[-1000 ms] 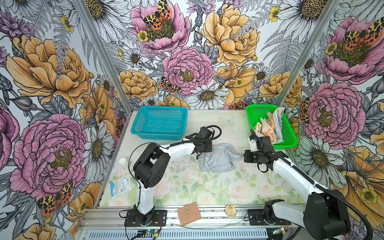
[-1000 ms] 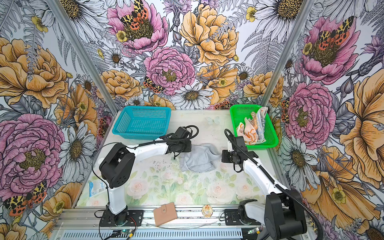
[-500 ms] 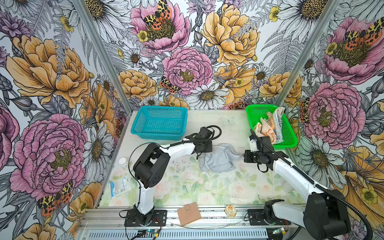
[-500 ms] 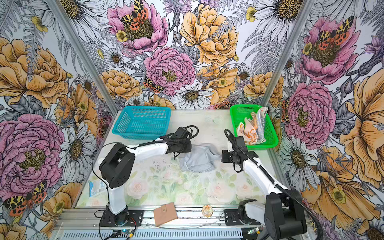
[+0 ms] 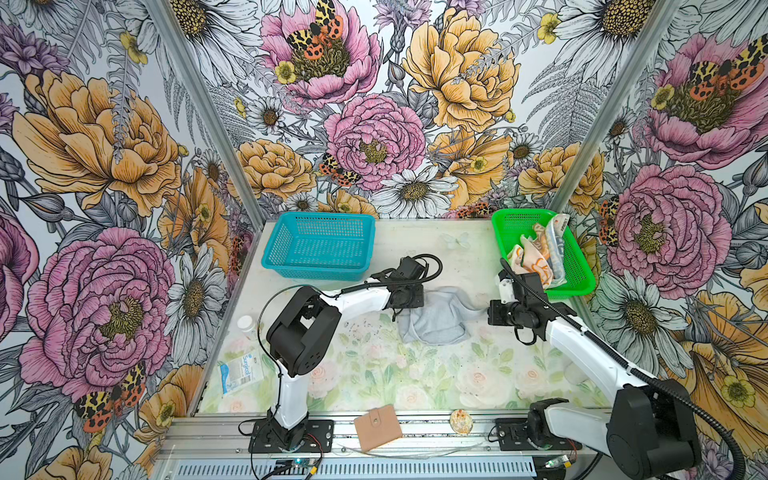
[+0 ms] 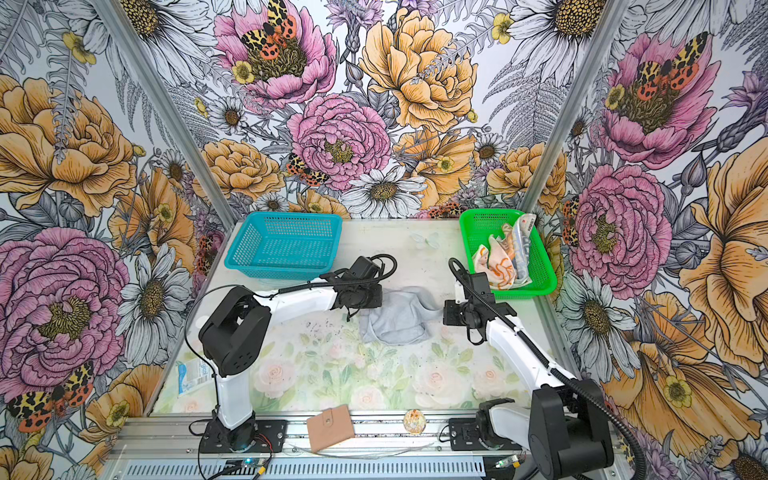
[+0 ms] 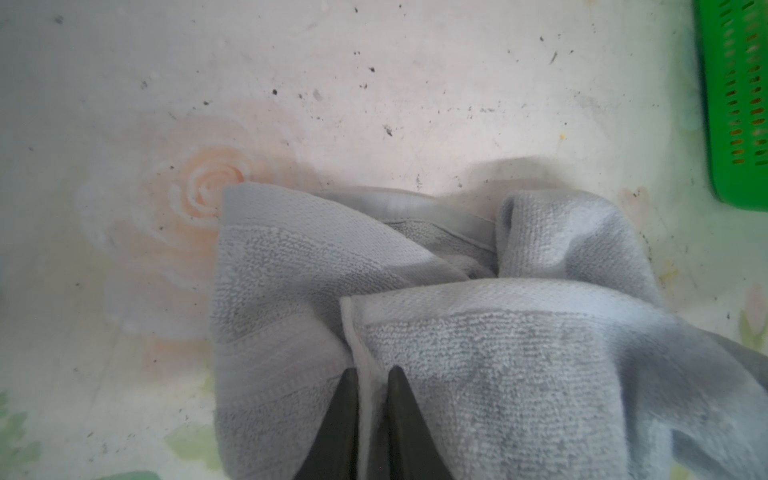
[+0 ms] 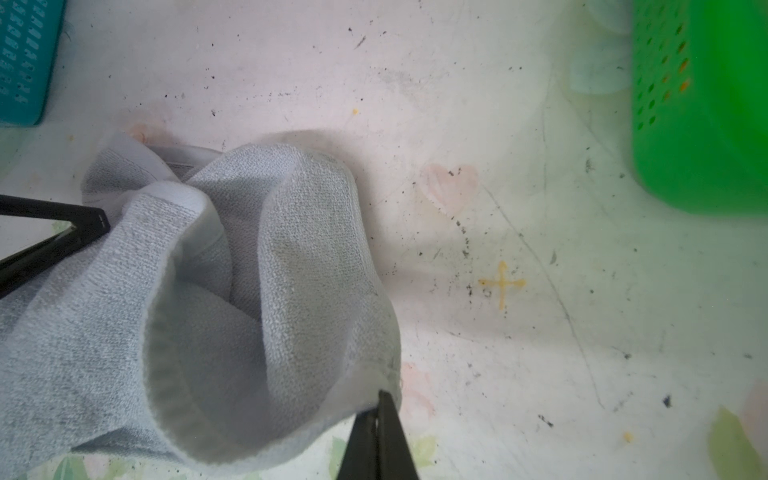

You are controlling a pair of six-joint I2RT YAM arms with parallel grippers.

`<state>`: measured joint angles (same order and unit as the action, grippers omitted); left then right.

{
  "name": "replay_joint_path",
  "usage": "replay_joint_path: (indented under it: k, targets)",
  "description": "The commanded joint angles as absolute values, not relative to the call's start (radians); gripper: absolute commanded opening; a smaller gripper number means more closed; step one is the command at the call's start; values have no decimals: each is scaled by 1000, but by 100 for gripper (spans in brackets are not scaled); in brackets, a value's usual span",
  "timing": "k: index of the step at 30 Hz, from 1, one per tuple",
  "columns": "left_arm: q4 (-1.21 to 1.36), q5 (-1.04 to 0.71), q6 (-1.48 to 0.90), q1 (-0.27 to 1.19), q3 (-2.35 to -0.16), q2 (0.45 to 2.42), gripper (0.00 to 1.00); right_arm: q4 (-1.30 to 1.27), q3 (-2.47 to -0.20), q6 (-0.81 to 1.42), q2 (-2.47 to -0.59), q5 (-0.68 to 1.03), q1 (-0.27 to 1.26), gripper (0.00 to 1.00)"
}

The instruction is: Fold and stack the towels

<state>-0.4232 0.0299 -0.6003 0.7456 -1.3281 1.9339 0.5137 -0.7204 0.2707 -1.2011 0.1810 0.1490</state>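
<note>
Grey towel point(image 5: 434, 318) lies crumpled; left fingers point(image 7: 336, 428) pinch its hem; right fingers point(image 8: 395, 440) clamp a corner.

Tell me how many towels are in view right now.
3. The plain light grey terry towel lies crumpled mid-table; the orange-and-cream flowered towel and the lettered beige-and-blue towel lie bunched in the green plastic basket. Others may hide beneath.

The grey towel point(image 7: 498, 353) is looped terry cloth, matt and nubbly, with a smoother flat-woven hem. The tabletop point(image 8: 498, 124) looks smooth with a dull sheen, flecked with dark specks. The green basket point(image 8: 706, 124) and teal basket point(image 5: 320, 272) are glossy perforated plastic. The tan wallet point(image 5: 377, 427) looks matt and leather-like.
</note>
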Motion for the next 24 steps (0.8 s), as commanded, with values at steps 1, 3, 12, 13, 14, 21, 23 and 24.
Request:
replay_joint_path:
  k: [1, 3, 12, 13, 14, 21, 23, 24]
  targets:
    - [-432, 15, -609, 757, -1328, 1929, 7, 491, -710, 264, -1192, 192, 146, 0]
    - [-432, 17, -607, 758, -1329, 1922, 1, 491, -710, 263, -1191, 191, 146, 0]
    - [-430, 75, -494, 794, -1319, 1722, 0, 489, -721, 269, -1187, 205, 146, 0]
    - [-429, 92, -460, 800, -1313, 1695, 0, 490, -724, 271, -1184, 210, 145, 0]
    - [-426, 110, -423, 809, -1305, 1672, 0, 490, -729, 273, -1181, 214, 145, 0]
    - [-315, 64, -332, 804, -1154, 1567, 0, 494, -747, 288, -1159, 240, 144, 0]
    - [-231, 15, -320, 817, -1069, 1516, 0, 494, -736, 299, -1144, 246, 146, 0]
    - [-184, -18, -314, 829, -1019, 1486, 0, 495, -730, 307, -1138, 249, 145, 0]
